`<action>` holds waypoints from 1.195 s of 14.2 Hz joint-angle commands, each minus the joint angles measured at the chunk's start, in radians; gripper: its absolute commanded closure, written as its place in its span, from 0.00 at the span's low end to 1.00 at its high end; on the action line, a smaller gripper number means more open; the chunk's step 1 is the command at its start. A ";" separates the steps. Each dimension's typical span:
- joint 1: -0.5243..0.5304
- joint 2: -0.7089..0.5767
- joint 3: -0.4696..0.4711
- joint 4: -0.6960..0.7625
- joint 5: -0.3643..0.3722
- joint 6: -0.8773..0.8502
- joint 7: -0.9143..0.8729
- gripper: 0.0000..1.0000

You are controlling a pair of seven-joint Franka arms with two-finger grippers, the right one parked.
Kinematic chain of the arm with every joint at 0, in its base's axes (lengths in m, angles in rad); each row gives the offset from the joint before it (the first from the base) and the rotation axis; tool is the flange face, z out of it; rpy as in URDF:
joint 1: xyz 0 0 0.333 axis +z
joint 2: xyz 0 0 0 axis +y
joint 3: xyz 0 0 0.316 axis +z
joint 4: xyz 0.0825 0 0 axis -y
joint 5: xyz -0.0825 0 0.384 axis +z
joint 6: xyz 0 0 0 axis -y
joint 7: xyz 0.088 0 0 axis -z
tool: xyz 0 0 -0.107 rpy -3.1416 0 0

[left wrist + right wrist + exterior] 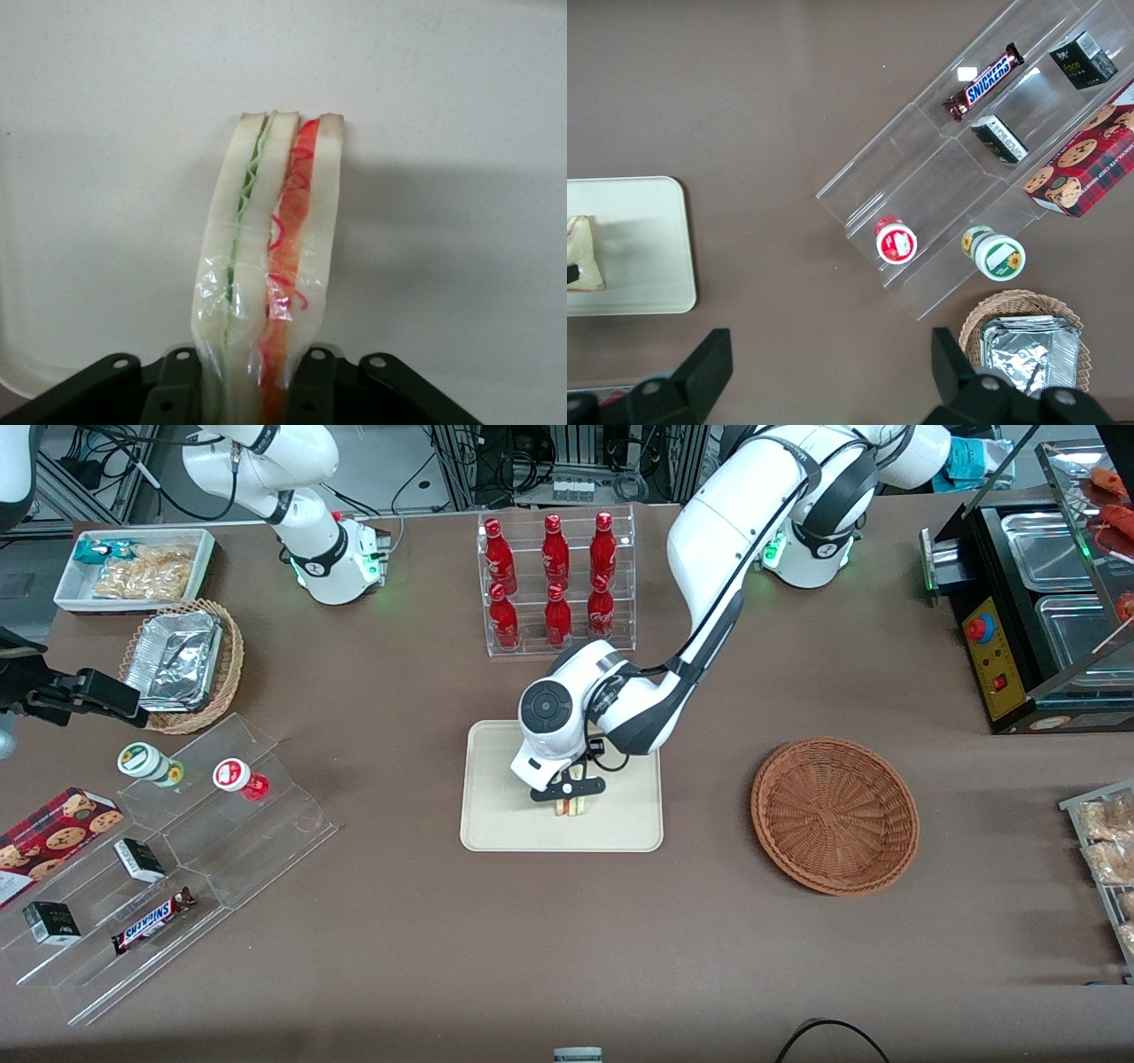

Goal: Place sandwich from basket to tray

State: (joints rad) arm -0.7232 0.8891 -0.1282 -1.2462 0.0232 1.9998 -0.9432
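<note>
- The sandwich (572, 806) stands on its edge on the tray (496, 815), around the middle of the tray.
- The gripper (568, 787) sits right on top of it, with its fingers (314, 390) closed on the sandwich, one pressing each bread side.
- In the left wrist view the sandwich (270, 257) points away from the gripper (257, 390), and the pale tray (461, 133) fills the space around it.
- I think the step now is to let go, since the sandwich looks like it is down on the tray.
- To do it well, the fingers should open slowly, so the wrap does not stick and drag the sandwich.
- The sandwich is thin and tall, so it may tip over when freed. That is fine, as there is tray on all sides of it.
- Then the arm should lift straight up, not sideways, so it does not knock the sandwich off.
- The basket (834, 813) sits well apart, toward the working arm's end of the table, with nothing in it.
</note>
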 commanded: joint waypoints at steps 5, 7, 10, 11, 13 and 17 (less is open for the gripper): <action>0.025 -0.166 0.013 0.010 0.017 -0.123 0.009 0.00; 0.111 -0.278 0.010 -0.010 0.000 -0.220 0.113 0.00; 0.224 -0.453 0.009 -0.134 -0.028 -0.280 0.242 0.00; 0.258 -0.498 0.010 -0.168 -0.028 -0.314 0.274 0.00; 0.342 -0.582 0.010 -0.209 -0.028 -0.436 0.351 0.00; 0.488 -0.714 0.010 -0.216 -0.031 -0.605 0.492 0.00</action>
State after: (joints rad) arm -0.2979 0.2654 -0.1079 -1.4101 0.0075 1.4361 -0.5064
